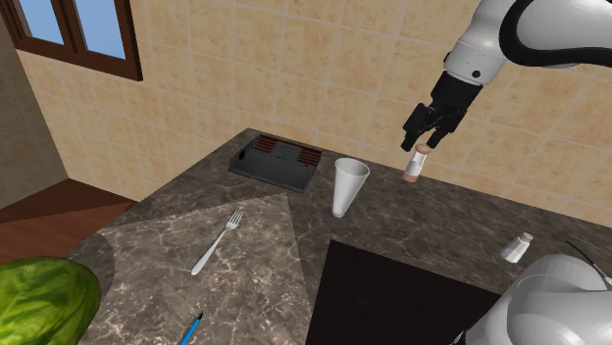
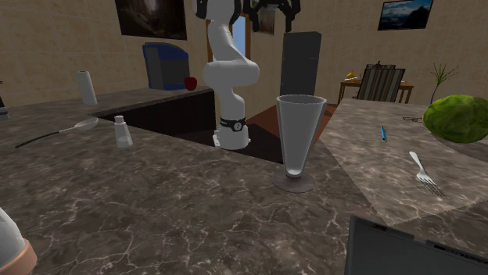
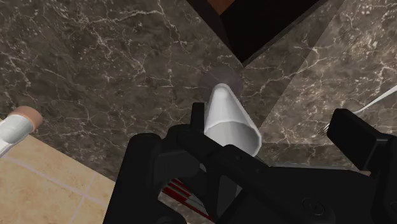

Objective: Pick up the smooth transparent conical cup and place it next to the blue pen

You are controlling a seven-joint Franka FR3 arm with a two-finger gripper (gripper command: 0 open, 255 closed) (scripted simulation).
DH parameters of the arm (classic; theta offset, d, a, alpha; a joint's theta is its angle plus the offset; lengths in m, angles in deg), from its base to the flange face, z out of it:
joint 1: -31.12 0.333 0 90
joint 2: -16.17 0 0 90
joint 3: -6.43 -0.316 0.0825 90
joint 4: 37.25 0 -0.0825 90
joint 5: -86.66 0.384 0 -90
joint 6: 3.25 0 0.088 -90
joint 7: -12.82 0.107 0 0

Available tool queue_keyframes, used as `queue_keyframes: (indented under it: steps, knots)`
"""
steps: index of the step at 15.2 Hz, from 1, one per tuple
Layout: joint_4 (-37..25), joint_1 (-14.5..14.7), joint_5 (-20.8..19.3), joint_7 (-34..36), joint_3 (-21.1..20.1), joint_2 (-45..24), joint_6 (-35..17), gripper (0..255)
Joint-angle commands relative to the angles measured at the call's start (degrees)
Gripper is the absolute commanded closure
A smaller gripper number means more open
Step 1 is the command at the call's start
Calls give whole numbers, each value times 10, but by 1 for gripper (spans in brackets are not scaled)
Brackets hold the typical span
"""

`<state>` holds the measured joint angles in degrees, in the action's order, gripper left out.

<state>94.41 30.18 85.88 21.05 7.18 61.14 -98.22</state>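
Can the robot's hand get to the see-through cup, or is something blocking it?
Probably yes. The gripper hangs open in the air near the upright cup, nothing stands between them, and the small bottle sits aside.

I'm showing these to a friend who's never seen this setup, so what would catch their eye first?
Most likely the pale conical cup, standing upright by itself on the dark marble counter. Next comes the black gripper, open, hanging in the air near the tiled wall and clear of the cup. Then there is the big mottled green ball at the shoulder view's lower left, not far from the blue pen.
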Motion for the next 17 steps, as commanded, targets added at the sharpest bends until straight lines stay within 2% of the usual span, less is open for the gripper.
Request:
queue_keyframes:
  steps: [1, 9, 17]
  knots:
    - [0, 0, 0, 0, 0, 0, 0, 0]
    - [-23, 7, 12, -84, 67, -149, -102, 0]
    - [-97, 18, 61, -181, 123, -325, -170, 0]
